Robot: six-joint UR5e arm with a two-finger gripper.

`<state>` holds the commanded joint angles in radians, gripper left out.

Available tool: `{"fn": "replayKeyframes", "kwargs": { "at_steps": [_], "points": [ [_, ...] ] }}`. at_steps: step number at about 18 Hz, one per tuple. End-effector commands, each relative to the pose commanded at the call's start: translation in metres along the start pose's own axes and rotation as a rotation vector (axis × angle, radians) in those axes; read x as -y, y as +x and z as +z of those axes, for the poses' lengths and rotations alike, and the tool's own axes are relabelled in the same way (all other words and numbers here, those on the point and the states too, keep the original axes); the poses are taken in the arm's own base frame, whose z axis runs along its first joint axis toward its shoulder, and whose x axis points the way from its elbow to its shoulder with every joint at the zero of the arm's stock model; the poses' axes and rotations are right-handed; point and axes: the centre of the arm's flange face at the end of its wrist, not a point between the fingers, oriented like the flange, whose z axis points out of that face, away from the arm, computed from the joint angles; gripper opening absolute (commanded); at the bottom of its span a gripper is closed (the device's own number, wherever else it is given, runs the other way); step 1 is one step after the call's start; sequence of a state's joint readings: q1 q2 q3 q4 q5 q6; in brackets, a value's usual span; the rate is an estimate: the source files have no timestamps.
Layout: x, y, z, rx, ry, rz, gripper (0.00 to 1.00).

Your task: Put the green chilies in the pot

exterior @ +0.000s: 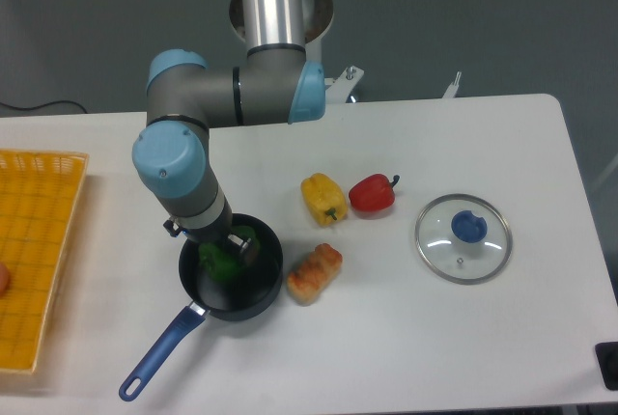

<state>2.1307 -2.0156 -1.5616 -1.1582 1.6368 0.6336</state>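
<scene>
Green chilies (221,259), really one glossy green pepper, hang from the pincer above the pot (253,290), and I see the pincer (228,249) lowering them in, its fingers pinching the pepper from either side. The pot's blue handle runs down and to the left of the pincer across the white tabletop (406,338). Just right of the pincer, outside the pot rim, lies an orange bread-like piece (315,272). Further right and up are a yellow pepper (323,198) and a red pepper (373,193), nearly touching. Well off to the right rests a glass lid (463,237). Far left is a yellow basket (39,241).
</scene>
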Motion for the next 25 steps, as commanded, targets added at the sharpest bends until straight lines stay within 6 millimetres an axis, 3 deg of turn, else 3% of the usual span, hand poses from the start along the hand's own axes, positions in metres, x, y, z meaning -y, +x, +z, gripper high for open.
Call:
{"fn": "replayKeyframes", "kwargs": {
  "at_steps": [16, 22, 25],
  "points": [
    [0.006, -0.001, 0.019, -0.003, -0.022, 0.000, 0.53],
    [0.010, 0.005, 0.020, -0.003, -0.023, 0.012, 0.58],
    [0.010, 0.007, 0.021, -0.002, -0.025, 0.015, 0.66]
  ]
}}
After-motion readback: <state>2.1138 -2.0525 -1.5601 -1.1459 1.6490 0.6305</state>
